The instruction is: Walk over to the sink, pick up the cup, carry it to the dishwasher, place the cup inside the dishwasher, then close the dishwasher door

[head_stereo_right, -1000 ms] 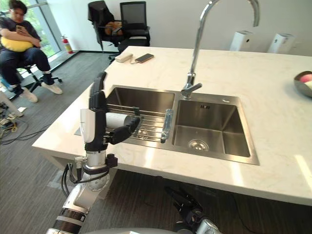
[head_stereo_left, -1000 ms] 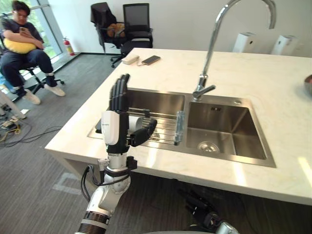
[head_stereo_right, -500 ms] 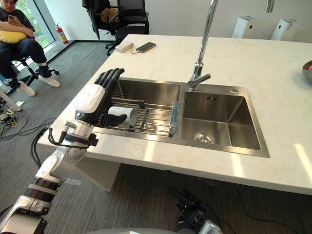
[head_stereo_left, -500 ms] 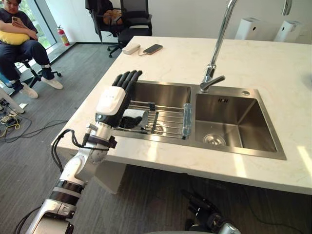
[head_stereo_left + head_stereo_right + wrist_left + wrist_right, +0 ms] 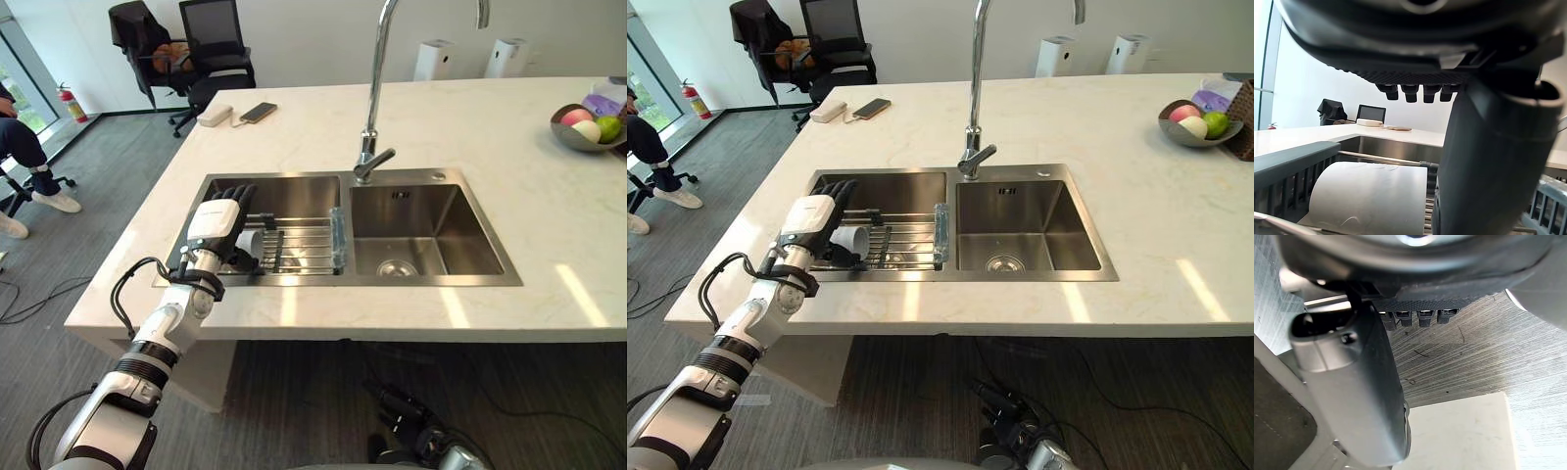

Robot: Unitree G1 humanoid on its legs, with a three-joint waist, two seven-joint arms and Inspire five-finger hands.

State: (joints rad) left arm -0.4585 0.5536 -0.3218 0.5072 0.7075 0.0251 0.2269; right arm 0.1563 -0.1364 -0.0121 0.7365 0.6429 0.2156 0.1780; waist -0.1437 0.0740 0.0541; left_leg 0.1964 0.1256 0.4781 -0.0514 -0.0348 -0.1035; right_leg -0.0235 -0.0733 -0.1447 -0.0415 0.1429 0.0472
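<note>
Hovering over sink rack (image 5: 299, 245), left hand (image 5: 216, 219) outstretched; fingers (image 5: 232, 194) straight, ungripping, above sideways cup (image 5: 850, 240).

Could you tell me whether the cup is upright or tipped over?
Tipped over: the white cylindrical cup lies on its side across the bars of the metal wire rack.

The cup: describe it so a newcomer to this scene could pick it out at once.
In the pale counter sits a double steel sink; a wire rack spans its left basin. The cup lies on its side on that rack, by the robot's left hand: the only pale cylinder among metal bars.
</note>
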